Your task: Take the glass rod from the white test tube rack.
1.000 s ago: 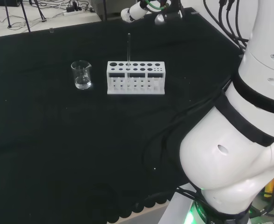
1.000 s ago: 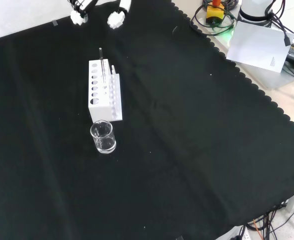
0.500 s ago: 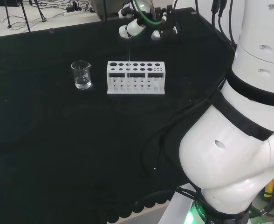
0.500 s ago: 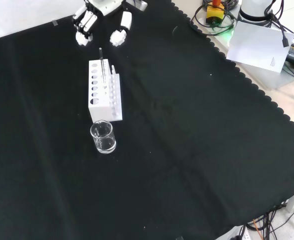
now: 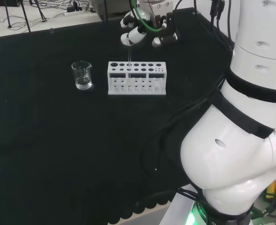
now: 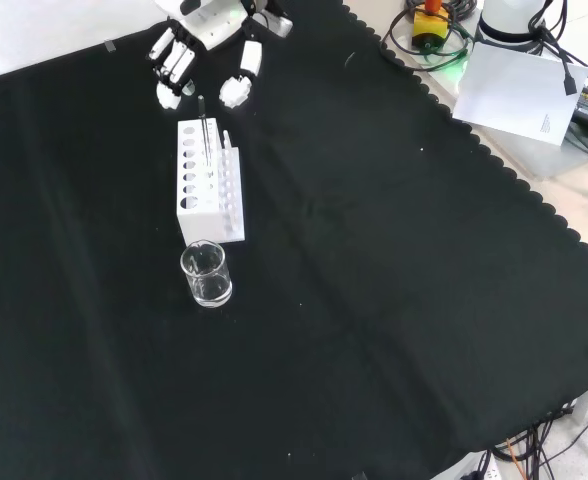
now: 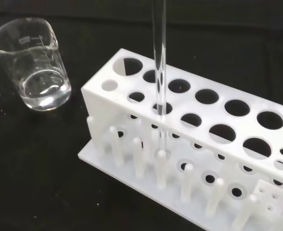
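The rod (image 7: 159, 62) is seen standing upright in a hole of the rack (image 6: 210, 182), not yet taken. The hand (image 6: 202, 45) is held just above the rod's top, its fingers (image 6: 173, 72) spread apart and clamped on nothing. A beaker (image 6: 206, 275) is set near the rack's end.

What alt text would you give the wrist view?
A clear glass rod stands upright in a hole of a white test tube rack on black cloth. Beside the rack's end stands a clear glass beaker.
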### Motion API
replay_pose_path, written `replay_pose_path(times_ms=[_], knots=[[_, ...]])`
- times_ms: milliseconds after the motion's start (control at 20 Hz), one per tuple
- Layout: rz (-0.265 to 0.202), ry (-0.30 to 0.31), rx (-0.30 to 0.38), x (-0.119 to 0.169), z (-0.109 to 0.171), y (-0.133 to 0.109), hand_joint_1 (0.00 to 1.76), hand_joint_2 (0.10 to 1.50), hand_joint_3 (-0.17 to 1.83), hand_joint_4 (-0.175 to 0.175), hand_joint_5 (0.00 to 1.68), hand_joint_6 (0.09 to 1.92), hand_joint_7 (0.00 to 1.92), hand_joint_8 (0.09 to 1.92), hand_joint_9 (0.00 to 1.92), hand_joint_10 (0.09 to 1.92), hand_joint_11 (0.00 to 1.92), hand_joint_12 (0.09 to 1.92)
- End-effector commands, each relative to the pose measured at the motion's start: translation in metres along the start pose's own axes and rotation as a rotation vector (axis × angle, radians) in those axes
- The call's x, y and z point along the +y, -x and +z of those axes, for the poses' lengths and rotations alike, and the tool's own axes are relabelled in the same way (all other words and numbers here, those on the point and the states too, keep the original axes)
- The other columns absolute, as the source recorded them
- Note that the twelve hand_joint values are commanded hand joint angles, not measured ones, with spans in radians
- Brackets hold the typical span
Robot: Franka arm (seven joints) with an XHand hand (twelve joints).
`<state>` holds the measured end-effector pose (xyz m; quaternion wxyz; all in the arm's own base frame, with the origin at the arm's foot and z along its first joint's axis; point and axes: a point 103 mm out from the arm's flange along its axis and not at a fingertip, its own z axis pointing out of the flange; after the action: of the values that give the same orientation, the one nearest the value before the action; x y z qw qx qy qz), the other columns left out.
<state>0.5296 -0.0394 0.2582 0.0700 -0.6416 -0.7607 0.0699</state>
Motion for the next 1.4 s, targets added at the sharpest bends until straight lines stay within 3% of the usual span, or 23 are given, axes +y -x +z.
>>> replay_pose_path(times_ms=[50, 200, 400, 950, 1150, 1250, 1400], knots=[[-0.011, 0.009, -0.014, 0.008, 0.011, 0.004, 0.66, 0.89, 0.54, -0.175, 0.42, 0.6, 0.77, 0.91, 0.99, 0.92, 0.41, 1.34], [-0.017, 0.016, -0.024, 0.009, 0.013, 0.002, 0.68, 0.89, 0.55, -0.175, 0.45, 0.81, 0.88, 0.94, 1.08, 0.96, 0.48, 1.33], [-0.023, 0.022, -0.03, 0.01, 0.015, 0.001, 0.72, 0.89, 0.55, -0.175, 0.51, 0.88, 0.96, 0.97, 1.14, 0.99, 0.53, 1.32], [-0.042, 0.05, -0.074, 0.02, 0.014, -0.007, 0.9, 0.88, 0.58, -0.175, 0.69, 0.9, 1.12, 0.95, 1.38, 1.02, 0.78, 1.24], [-0.047, 0.077, -0.104, 0.024, 0.015, -0.013, 1.03, 0.84, 0.65, -0.175, 0.74, 0.9, 1.15, 0.95, 1.5, 1.02, 1.07, 1.12], [-0.046, 0.11, -0.098, 0.025, 0.014, -0.014, 1.09, 1.0, 0.37, -0.175, 0.8, 1.11, 1.17, 0.96, 1.58, 1.01, 1.28, 1.01], [-0.049, 0.158, -0.088, 0.027, 0.013, -0.014, 1.23, 1.07, 0.14, -0.175, 0.89, 1.06, 1.05, 1.07, 1.63, 1.01, 1.43, 0.9]])
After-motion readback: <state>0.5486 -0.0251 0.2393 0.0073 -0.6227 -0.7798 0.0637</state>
